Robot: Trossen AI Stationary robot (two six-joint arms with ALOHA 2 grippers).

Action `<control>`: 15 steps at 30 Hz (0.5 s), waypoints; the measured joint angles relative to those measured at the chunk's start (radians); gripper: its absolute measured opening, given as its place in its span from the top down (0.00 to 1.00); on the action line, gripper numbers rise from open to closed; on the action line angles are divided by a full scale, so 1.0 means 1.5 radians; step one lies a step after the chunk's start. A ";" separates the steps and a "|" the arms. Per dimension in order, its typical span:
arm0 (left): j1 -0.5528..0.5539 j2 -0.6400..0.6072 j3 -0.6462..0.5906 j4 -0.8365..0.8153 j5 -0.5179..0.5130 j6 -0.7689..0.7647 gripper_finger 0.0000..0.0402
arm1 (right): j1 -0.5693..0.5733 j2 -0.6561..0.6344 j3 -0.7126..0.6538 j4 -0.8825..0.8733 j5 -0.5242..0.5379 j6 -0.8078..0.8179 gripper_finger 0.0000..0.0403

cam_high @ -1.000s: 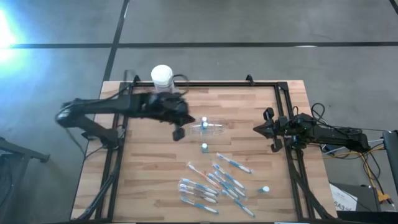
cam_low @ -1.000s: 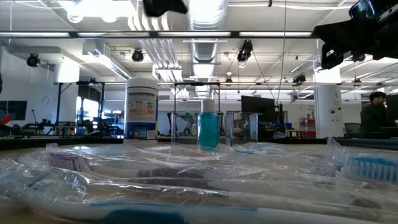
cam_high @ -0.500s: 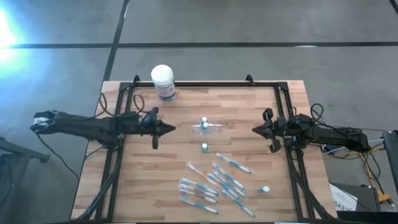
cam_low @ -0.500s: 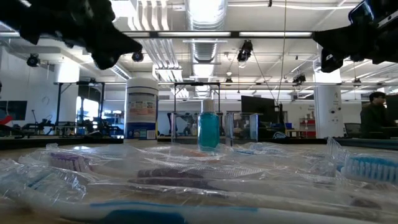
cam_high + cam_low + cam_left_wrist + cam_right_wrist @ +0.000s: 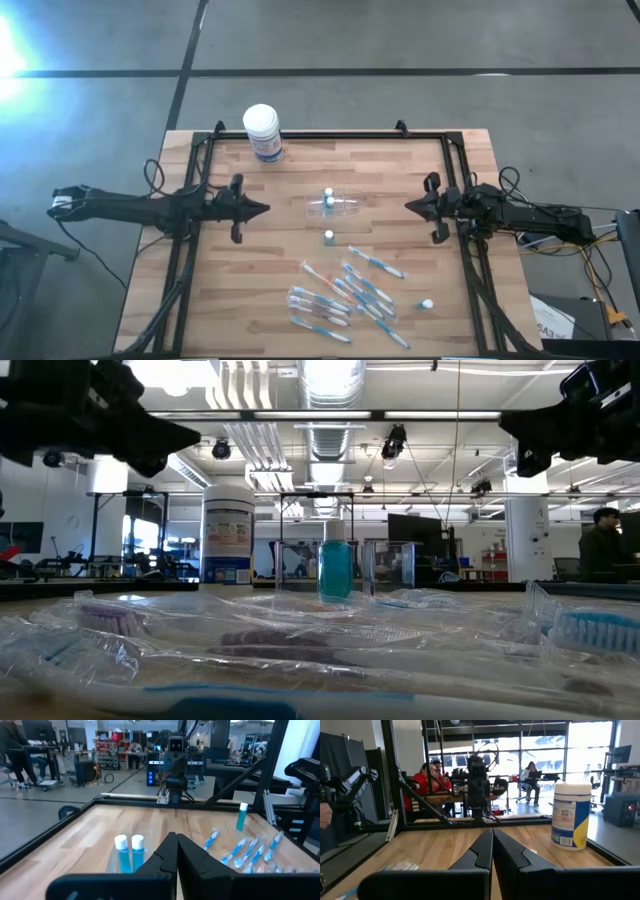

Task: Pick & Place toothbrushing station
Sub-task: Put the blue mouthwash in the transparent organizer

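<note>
High view: left hand [image 5: 262, 209] clenched, empty, at bench [image 5: 400, 170] left edge. Clear cup [image 5: 334, 204] lying mid-bench. Toothbrushes [image 5: 345, 297] scattered nearer front, none in cup. Right hand [image 5: 410, 208] clenched, empty, right edge. Task seemingly under way.
</note>
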 joint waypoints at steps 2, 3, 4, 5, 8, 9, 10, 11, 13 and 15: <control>0.001 -0.024 -0.022 0.004 -0.001 -0.001 0.99 | 0.000 0.000 0.000 0.007 0.000 -0.013 0.98; 0.001 -0.035 -0.032 0.003 -0.003 -0.001 0.99 | 0.000 0.000 0.000 0.012 0.000 -0.020 0.98; 0.002 -0.048 -0.039 0.003 -0.006 -0.001 0.99 | 0.000 0.000 0.000 0.017 0.000 -0.026 0.98; 0.003 -0.059 -0.043 0.002 -0.007 -0.002 0.99 | 0.000 0.000 0.000 0.024 0.000 -0.032 0.98; 0.009 -0.094 -0.046 -0.020 -0.007 0.011 0.99 | 0.000 0.000 0.000 0.056 0.000 -0.047 0.98; 0.012 -0.106 -0.044 -0.032 -0.007 0.023 1.00 | 0.000 0.000 0.001 0.069 0.000 -0.047 0.98; 0.017 -0.117 -0.041 -0.048 -0.007 0.034 1.00 | 0.000 0.000 0.002 0.080 0.000 -0.047 0.98; 0.023 -0.128 -0.037 -0.064 -0.007 0.040 1.00 | 0.000 0.000 0.005 0.086 -0.001 -0.047 0.98; 0.037 -0.151 -0.026 -0.100 0.007 0.052 1.00 | 0.000 0.000 0.010 0.089 -0.001 -0.045 0.98; 0.050 -0.172 -0.019 -0.127 0.031 0.052 1.00 | 0.000 0.000 0.013 0.088 -0.001 -0.034 0.98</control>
